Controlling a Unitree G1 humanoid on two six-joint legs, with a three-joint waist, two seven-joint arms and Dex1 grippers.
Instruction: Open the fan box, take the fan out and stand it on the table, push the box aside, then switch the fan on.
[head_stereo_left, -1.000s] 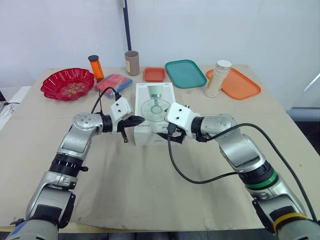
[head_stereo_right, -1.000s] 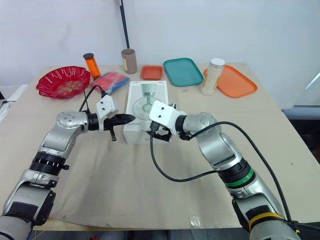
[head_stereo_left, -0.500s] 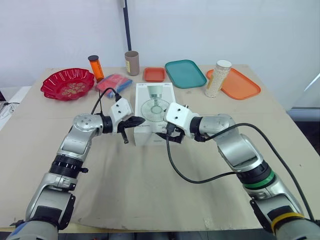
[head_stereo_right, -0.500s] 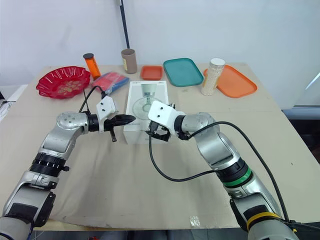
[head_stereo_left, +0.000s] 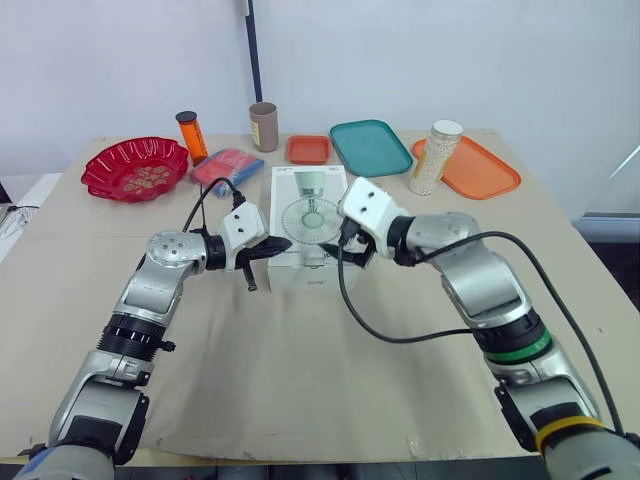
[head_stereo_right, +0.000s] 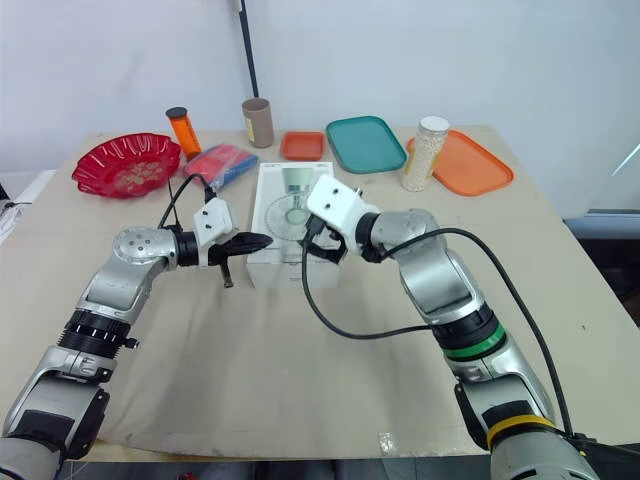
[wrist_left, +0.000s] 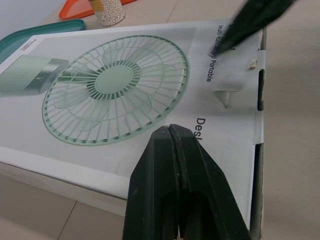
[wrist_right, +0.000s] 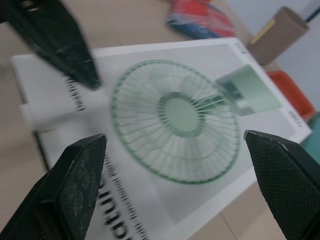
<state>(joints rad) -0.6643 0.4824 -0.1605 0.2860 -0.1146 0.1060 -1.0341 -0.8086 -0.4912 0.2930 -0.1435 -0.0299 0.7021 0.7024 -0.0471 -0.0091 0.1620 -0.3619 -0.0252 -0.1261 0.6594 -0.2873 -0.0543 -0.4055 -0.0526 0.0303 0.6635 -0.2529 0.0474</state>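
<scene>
On mid-table the fan box (head_stereo_left: 310, 225) lies flat, picture up, end flap shut. Left hand (head_stereo_left: 283, 243), fingers pinched together, sits at its near left edge. Right hand (head_stereo_left: 350, 250) is spread wide over the near end. Likely light, stiff, slick card, so you'd work the near flap. Behind it:

- red bowl (head_stereo_left: 135, 167), contents unclear
- capped orange bottle (head_stereo_left: 192, 135)
- brown cup (head_stereo_left: 264, 125)
- small orange tray (head_stereo_left: 309, 149), bare
- teal tray (head_stereo_left: 371, 146), bare
- jar (head_stereo_left: 437, 156), full of white pellets
- large orange tray (head_stereo_left: 485, 170)

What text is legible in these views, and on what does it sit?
"Portable": top face of the white cardboard fan box.
"Des", the rest hidden behind the black left end effector: same face.
Smaller print on the box: too blurred to read.
</scene>
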